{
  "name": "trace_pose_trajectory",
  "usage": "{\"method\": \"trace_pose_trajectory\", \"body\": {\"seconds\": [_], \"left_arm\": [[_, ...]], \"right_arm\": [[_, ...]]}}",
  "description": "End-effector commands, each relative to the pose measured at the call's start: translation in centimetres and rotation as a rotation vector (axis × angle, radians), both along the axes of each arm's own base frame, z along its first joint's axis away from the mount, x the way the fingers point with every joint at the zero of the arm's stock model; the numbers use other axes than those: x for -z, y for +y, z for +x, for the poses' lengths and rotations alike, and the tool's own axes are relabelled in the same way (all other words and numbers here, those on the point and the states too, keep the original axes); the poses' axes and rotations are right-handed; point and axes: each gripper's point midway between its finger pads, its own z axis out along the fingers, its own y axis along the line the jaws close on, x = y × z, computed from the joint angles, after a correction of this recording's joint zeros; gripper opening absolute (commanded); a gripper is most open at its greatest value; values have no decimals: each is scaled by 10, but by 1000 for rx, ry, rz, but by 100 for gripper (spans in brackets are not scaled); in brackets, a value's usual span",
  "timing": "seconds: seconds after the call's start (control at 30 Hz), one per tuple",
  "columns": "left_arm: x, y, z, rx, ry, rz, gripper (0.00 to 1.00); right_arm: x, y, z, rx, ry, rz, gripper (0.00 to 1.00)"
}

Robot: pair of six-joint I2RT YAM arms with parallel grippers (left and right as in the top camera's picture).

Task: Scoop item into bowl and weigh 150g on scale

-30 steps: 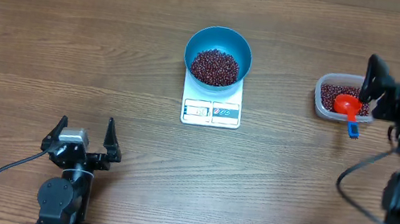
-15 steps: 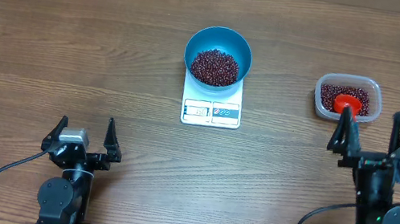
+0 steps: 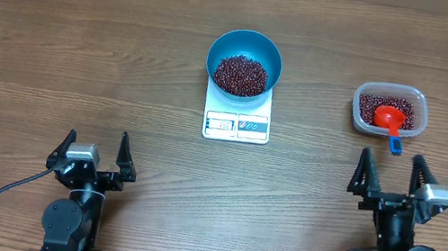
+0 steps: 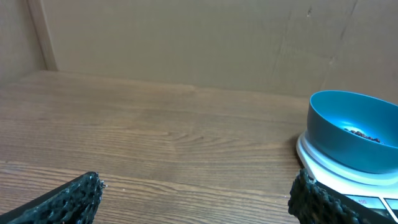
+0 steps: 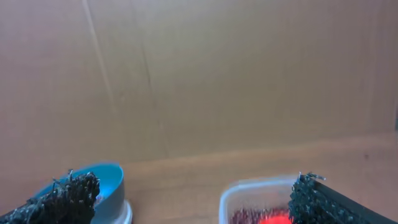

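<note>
Item: beans [image 3: 241,75] heaped in blue bowl [image 3: 217,45] on scale [image 3: 237,125], mid-counter [image 3: 82,47]. Left tool [image 3: 97,137], right tool [image 3: 391,163]: jaws wide, empty, near front edge. Step: likely weight check (display unreadable). Next: add beans only if short.

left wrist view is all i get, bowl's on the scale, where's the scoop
Observer: The red scoop lies in the clear tub, to the right of the scale.
Operator: right tool holding anything
Observer: No. The right tool is open and empty, near the table's front edge.
Operator: how full is the bowl
Observer: Beans cover the floor of the bowl; its upper walls are bare.
</note>
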Motion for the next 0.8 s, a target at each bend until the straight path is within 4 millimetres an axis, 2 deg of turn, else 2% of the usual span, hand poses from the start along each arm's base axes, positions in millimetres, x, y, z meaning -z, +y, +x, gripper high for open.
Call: {"method": "trace_pose_trajectory", "body": {"seconds": [0.0,0.47,0.7,0.77], "left_arm": [[-1,0,0,2,-5,22,100],[-1,0,0,2,-5,22,100],[-1,0,0,2,-5,22,100],[-1,0,0,2,-5,22,99]], "right_arm": [[14,-1,-2,12,41,14,100],[59,1,-5,12,224,16,100],[70,5,-13,10,264,-33,100],[67,5,-14,15,247,-35,100]]}}
